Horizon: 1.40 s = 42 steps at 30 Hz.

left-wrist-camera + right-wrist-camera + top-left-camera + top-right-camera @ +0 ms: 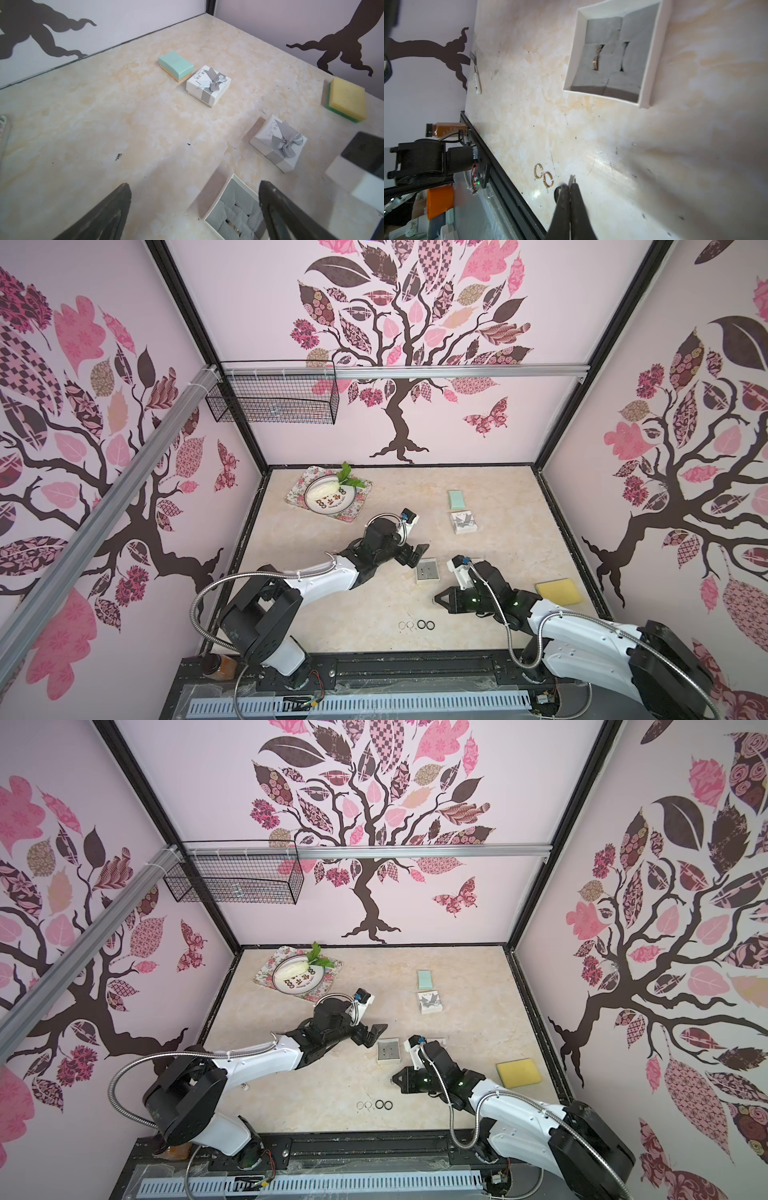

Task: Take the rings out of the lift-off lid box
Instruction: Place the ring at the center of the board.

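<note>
**Top views:** Box base (427, 571) sits mid-table w/ lid off. L gripper (417, 556) hovers just beside its far corner, jaws spread wide, nothing in them. It's prob. parked there to steady the base. R gripper (437, 598) is low over the table on the base's near side, jaws closed. A row of four rings (418, 625), two thin and two black, lies near the front edge and looks like the drop zone.

**L wrist:** Fingers stand far apart, one over bare table (145, 124), one over the base's grey foam insert (230, 207). The bow lid (278, 143) lies off to the side, so it doesn't block reach. A closed bow box (208, 85) and a mint box (176, 65) sit farther back.

**R wrist:** Fingertips (576, 191) are pressed together on a thin ring (571, 179), held edge-on w/ only its arc showing. That pinch suits such a thin hoop. Two thin rings (548, 179) lie just ahead of the tips. One gold-tone ring (596, 60) stands in a foam slot. The next slot looks empty, but can't be sure. Est. one ring left to pull after this one.
</note>
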{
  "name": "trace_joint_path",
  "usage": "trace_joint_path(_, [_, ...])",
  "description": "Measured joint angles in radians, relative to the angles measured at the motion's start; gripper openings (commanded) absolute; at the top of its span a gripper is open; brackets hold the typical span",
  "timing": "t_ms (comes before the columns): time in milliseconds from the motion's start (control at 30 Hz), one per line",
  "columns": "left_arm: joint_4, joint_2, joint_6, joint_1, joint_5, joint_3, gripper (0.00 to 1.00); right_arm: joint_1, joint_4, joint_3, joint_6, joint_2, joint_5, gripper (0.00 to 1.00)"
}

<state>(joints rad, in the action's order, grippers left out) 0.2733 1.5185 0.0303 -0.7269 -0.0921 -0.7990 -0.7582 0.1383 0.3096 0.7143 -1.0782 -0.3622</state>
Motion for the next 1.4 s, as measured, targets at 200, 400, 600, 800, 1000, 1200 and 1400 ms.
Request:
trace_joint_path(200, [-0.023, -0.119, 0.005, 0.027, 0.036, 0.115, 0.98, -0.069, 0.126, 0.019, 0.025, -0.156, -0.038, 0.0])
trace_joint_path(400, [-0.045, -0.143, 0.017, 0.034, 0.047, 0.177, 0.98, -0.13, 0.224, 0.048, 0.048, -0.278, -0.055, 0.0])
trace_joint_path(600, [-0.045, -0.148, 0.024, 0.036, 0.047, 0.193, 0.98, -0.145, 0.283, 0.056, 0.066, -0.34, -0.058, 0.0])
trace_joint_path(800, [-0.043, -0.15, 0.026, 0.04, 0.046, 0.193, 0.98, -0.145, 0.306, 0.056, 0.072, -0.367, -0.054, 0.0])
trace_joint_path(1000, [-0.042, -0.15, 0.027, 0.041, 0.045, 0.193, 0.98, -0.145, 0.32, 0.057, 0.073, -0.399, -0.05, 0.01])
trace_joint_path(1200, [-0.039, -0.15, 0.027, 0.041, 0.042, 0.193, 0.98, -0.145, 0.319, 0.057, 0.072, -0.399, -0.037, 0.12])
trace_joint_path(1400, [-0.037, -0.15, 0.027, 0.041, 0.037, 0.193, 0.98, -0.145, 0.28, 0.06, 0.068, -0.395, -0.013, 0.19])
